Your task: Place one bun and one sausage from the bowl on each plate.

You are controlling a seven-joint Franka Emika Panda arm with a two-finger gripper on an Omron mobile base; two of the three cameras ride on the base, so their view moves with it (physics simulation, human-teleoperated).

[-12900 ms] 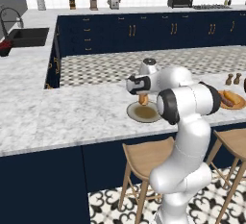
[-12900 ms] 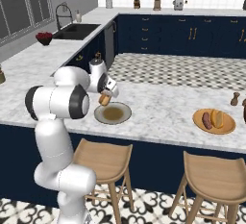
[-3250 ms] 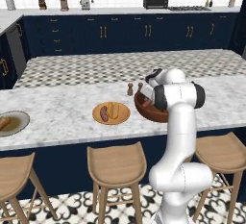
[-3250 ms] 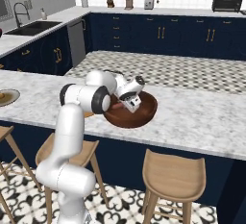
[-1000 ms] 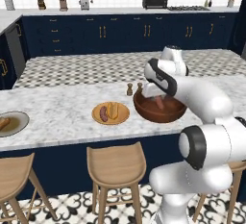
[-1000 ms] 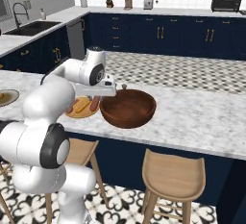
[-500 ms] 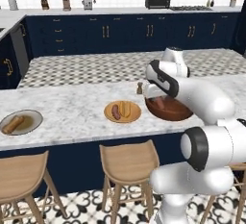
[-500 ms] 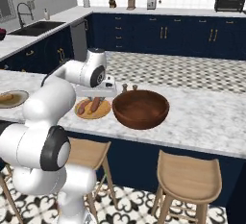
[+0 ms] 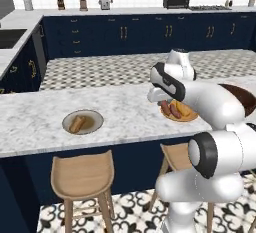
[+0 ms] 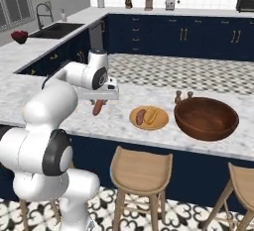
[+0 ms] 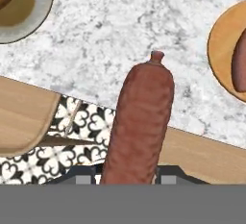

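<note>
While the pincer (image 10: 98, 101) grips the sausage (image 10: 97, 107), carry continues.
Keep it level; release over the grey plate (image 9: 83, 122) beside its bun (image 9: 77, 124), near the counter's front edge.

The robot arm (image 10: 54, 121) is built of rounded, glossy white segments joined by dark grey to black ring-shaped joints, ending in a white hand with a flat pale bar carrying the gripper (image 10: 99, 101).

Evenly lit, flat rendered brightness — no glare, no clear source. Soft faint shadows under the stools (image 9: 80, 174). Slightly coarse and pixelated — no edge distortion.
</note>
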